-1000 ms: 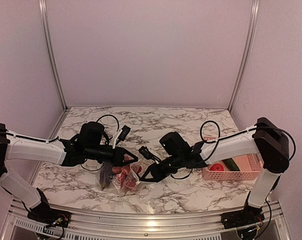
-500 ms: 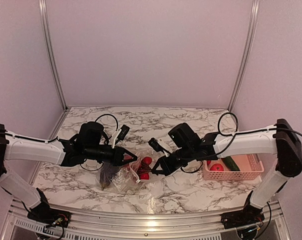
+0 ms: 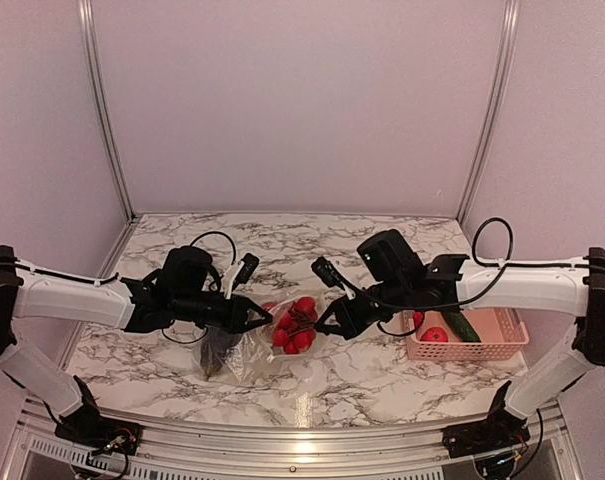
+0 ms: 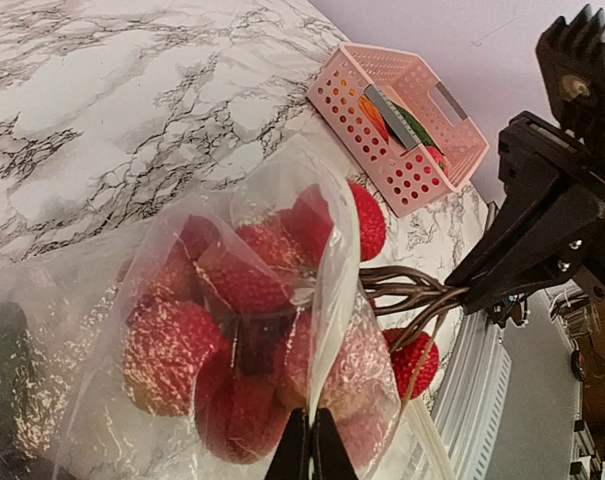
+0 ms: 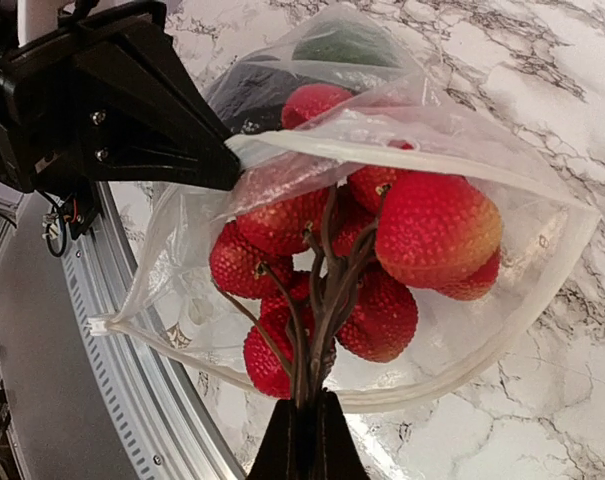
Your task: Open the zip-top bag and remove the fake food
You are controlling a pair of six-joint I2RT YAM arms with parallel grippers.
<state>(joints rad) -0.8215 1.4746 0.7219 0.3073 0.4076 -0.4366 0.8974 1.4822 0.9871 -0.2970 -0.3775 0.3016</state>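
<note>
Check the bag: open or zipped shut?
Open. In the right wrist view the bag gapes, its zip edges spread apart around the red fruit.

No text, label, brand, number or sign is legible on the clear crinkly zip-top bag (image 3: 244,356), the pink slotted plastic basket (image 3: 469,351) or elsewhere.

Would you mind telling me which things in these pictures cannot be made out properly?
Dark piece deep in the zip-top bag: right wrist view, mostly hidden by the red fruit cluster and the left hand; its kind is unclear.
Pink basket contents: left wrist view, the slotted wall covers most of them.
Right hand: right wrist view, cut off by the bottom edge beyond its fingertips.
</note>
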